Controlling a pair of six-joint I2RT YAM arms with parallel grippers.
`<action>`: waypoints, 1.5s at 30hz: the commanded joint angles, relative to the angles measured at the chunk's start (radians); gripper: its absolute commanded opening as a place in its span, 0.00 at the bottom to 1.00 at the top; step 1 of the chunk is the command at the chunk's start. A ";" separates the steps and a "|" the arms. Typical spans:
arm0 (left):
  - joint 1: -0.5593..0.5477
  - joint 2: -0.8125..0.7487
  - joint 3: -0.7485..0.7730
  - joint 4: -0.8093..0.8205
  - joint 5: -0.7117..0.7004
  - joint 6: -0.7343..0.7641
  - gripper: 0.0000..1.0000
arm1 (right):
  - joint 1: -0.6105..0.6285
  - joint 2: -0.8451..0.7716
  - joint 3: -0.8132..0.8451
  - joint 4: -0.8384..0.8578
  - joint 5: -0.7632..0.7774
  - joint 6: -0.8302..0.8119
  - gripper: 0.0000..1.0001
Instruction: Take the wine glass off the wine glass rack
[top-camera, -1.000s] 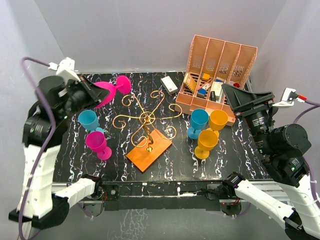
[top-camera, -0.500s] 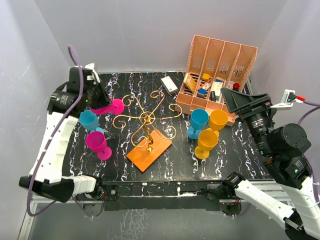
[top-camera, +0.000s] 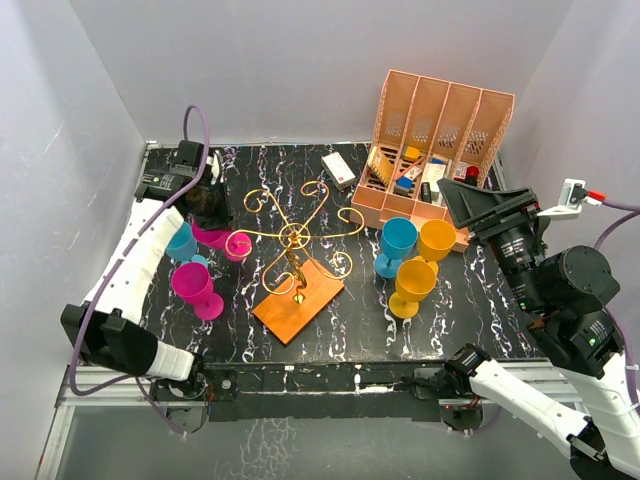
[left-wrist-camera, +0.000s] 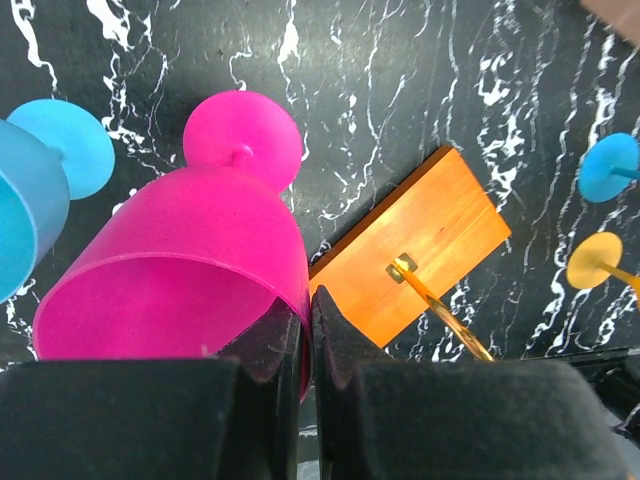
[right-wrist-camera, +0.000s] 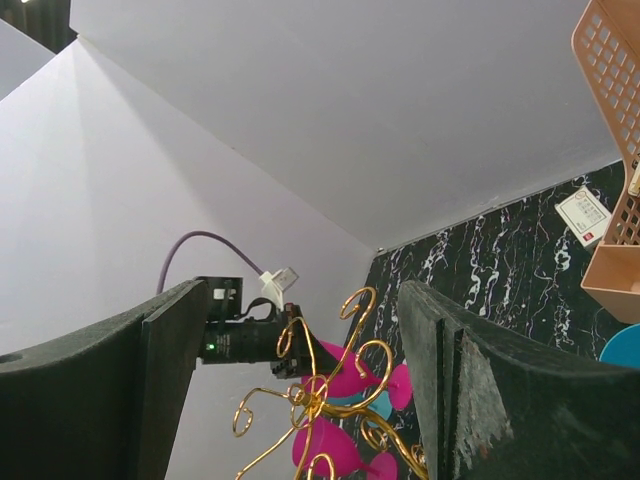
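The gold wire wine glass rack (top-camera: 293, 237) stands mid-table on its orange base (top-camera: 298, 295); none of its scroll arms carries a glass. A pink wine glass (top-camera: 215, 237) hangs tilted just left of the rack, foot toward it, clear of the wires. My left gripper (top-camera: 208, 212) is shut on the glass's rim. In the left wrist view the left gripper (left-wrist-camera: 308, 312) pinches the pink wall of the wine glass (left-wrist-camera: 180, 260), with the base (left-wrist-camera: 415, 250) at the top of the view. My right gripper (top-camera: 480, 205) is raised at the right, open and empty, and in its own view the right gripper (right-wrist-camera: 300, 300) faces the rack.
A blue glass (top-camera: 178, 240) and a pink glass (top-camera: 193, 285) stand close under the left arm. Right of the rack stand a blue glass (top-camera: 397, 240) and two yellow glasses (top-camera: 436, 238) (top-camera: 413, 280). A salmon organiser (top-camera: 430, 150) and a white box (top-camera: 339, 170) sit at the back.
The left arm has swung from high at the back left down toward the table, carrying the pink glass to a low spot beside the rack. The right arm barely moved.
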 joint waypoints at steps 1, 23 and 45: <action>0.004 0.023 -0.051 0.020 0.011 0.025 0.00 | -0.001 0.006 0.044 0.006 -0.006 -0.009 0.83; 0.009 0.104 -0.206 0.112 -0.011 0.057 0.06 | -0.001 0.035 0.007 0.005 -0.069 0.049 0.83; 0.011 -0.016 -0.004 0.012 -0.051 0.049 0.60 | -0.001 0.070 0.046 -0.046 -0.036 -0.056 0.90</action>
